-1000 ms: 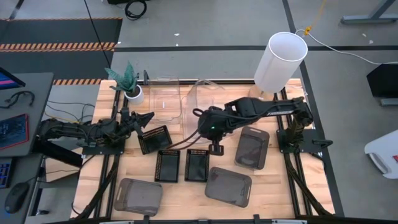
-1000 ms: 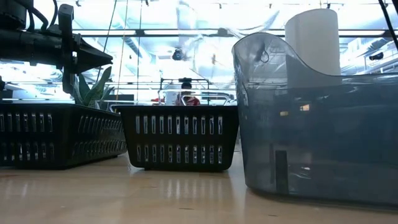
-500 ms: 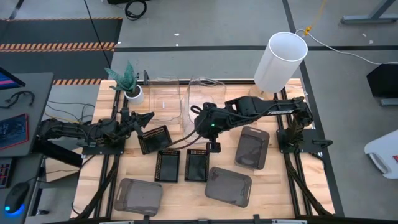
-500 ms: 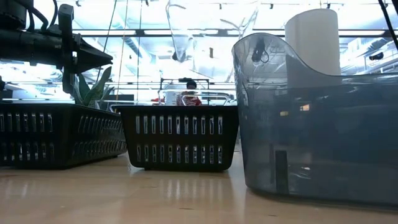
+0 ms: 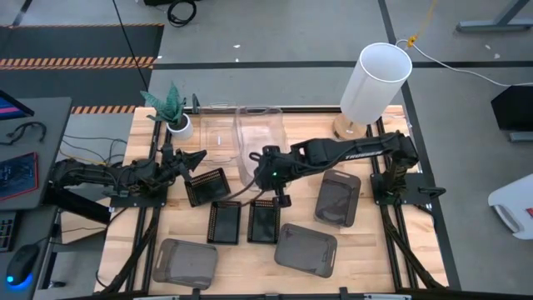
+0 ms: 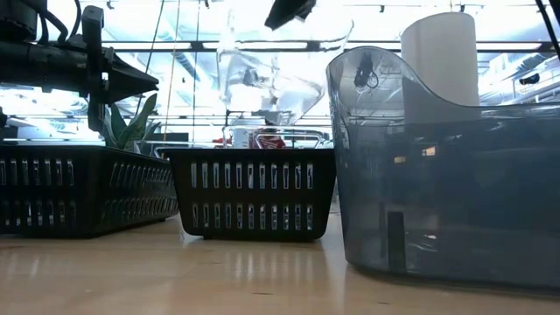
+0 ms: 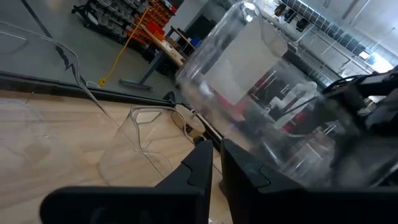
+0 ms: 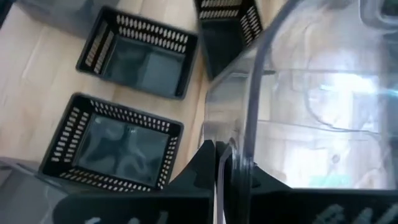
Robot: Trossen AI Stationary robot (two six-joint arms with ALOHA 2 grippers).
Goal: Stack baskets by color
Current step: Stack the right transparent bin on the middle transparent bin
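My right gripper (image 5: 268,173) is shut on a clear basket (image 5: 260,137), held above the table beside a second clear basket (image 5: 218,133) that stands on its base at the far side. In the low view the held basket (image 6: 280,70) hangs high under the gripper (image 6: 291,10). Three black slatted baskets (image 5: 206,185) (image 5: 223,221) (image 5: 265,221) and three dark grey baskets (image 5: 337,197) (image 5: 306,248) (image 5: 185,262) stand on the table. My left gripper (image 5: 200,157) waits at the left, level and shut, holding nothing. My right gripper pinches the clear basket's near wall at its rim (image 8: 244,146), one finger (image 8: 205,163) on each side of the wall. The fingers slant down from the table's right. The basket is lifted clear of the table and hangs tilted.
A tall white cylinder (image 5: 375,83) stands at the far right corner and a small potted plant (image 5: 176,125) at the far left. A grey basket (image 6: 446,175) fills the low view's right. Bare wood shows between the baskets and along the near edge.
My right gripper has moved down and toward the table's left, rolling as it went, still shut on the clear basket. The basket has swung with it, coming lower and closer to the other clear basket. The left arm has kept still.
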